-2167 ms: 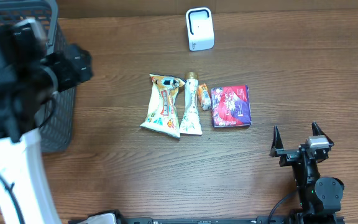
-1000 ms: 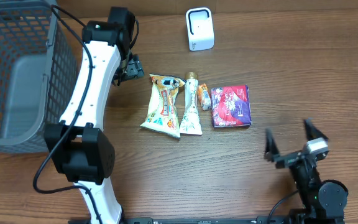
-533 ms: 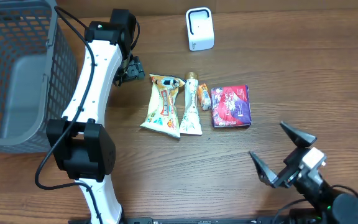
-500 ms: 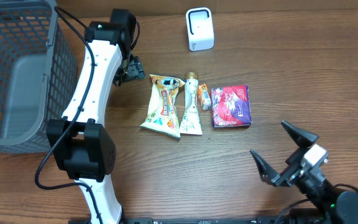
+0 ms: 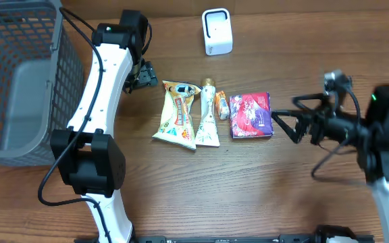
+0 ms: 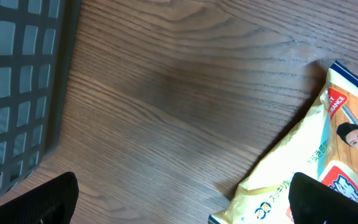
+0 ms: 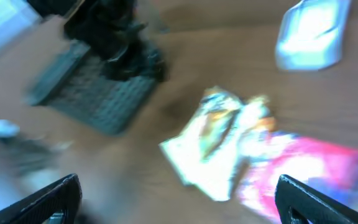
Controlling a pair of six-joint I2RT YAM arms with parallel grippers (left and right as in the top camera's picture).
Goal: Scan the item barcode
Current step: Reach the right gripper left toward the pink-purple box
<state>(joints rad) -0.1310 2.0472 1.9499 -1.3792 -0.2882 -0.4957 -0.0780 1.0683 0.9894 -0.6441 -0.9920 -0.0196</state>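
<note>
Right wrist view is all smear — red-and-pink flat packet [image 7: 316, 171] unreadable; yellow plastic snack pouch [image 6: 303, 168] cut off at left wrist view's right edge.

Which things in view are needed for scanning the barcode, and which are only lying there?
For the job:
white scanner
yellow snack bag
cream tube
small orange pack
red packet

Only lying there:
grey mesh basket

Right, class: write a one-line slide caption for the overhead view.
Open right tool hangs beside the red-and-purple flat packet; white box-shaped scanner stands behind on the wooden table.
</note>
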